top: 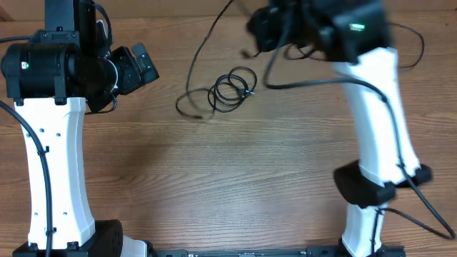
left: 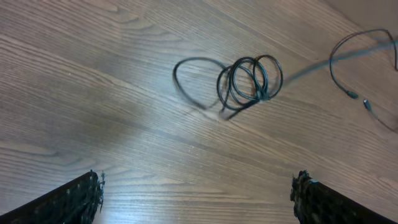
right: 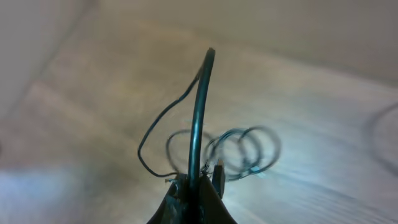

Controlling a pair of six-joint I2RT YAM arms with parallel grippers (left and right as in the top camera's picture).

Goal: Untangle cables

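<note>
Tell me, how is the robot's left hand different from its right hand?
The left gripper is wide open; the right gripper is shut. The left gripper holds nothing, while the right gripper pinches a thin black cable. Both have dark fingers, and both face the coiled cables lying on the wooden table.

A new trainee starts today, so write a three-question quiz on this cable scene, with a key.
1. True or false: the left gripper is shut on the coiled bundle of thin black cables.
2. The right gripper holds: A) a thin black cable strand; B) a white cloth; C) nothing.
3. What does the coiled bundle lie on?
Key: 1 false, it is open and empty; 2 A; 3 the brown wood-grain table.
</note>
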